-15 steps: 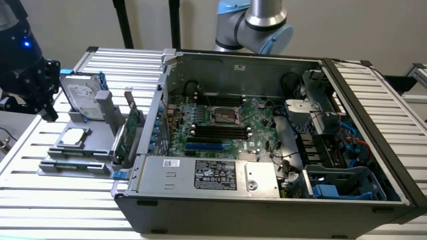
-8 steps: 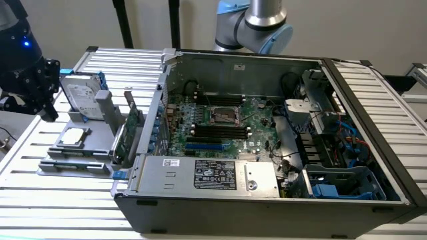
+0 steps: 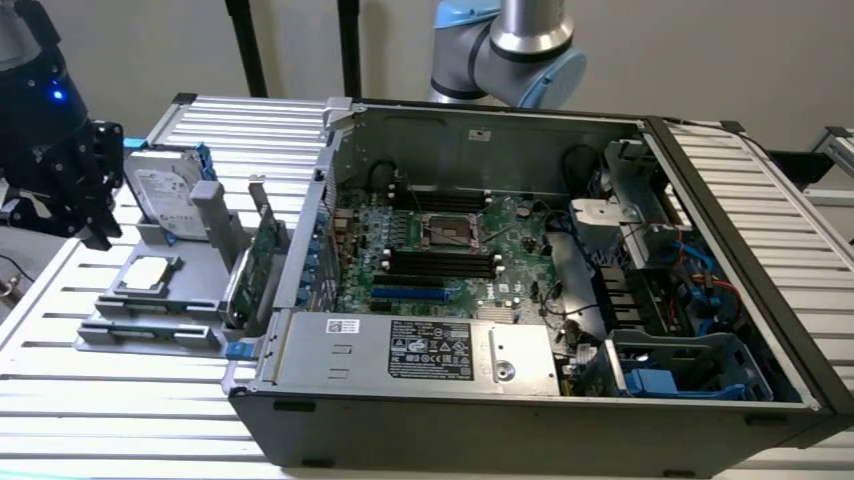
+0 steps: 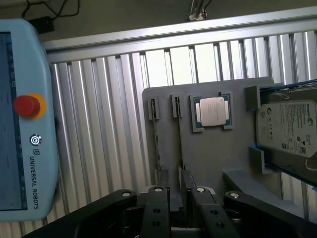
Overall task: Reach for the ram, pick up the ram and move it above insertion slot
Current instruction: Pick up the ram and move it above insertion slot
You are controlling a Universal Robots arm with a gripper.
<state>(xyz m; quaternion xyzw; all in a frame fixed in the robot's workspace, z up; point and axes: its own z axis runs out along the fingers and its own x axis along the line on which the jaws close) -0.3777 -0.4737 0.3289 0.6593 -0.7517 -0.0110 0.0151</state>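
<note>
You've got a ribbed silver alu table (image 4: 99, 124), brushed w/ a soft sheen. Flat grey plastic holder tray (image 4: 218, 163): matt, smooth. Square CPU chip (image 4: 212, 111): bright metal lid. Thin ram stick (image 4: 179, 141), edge-on: dull, dark. Pale-blue plastic pendant (image 4: 25, 148): semi-gloss.

A plain pale wall (image 3: 134, 50) closes the scene behind, and two black upright poles (image 3: 247, 40) stand in front of it. The worktop (image 3: 80, 400) is built of ribbed silvery metal slats, which catch bright glare in broad patches. Past its far edge the wrist view gives a dull grey-brown floor (image 4: 124, 15), where a small black box (image 4: 43, 22) lies with its cable
</note>
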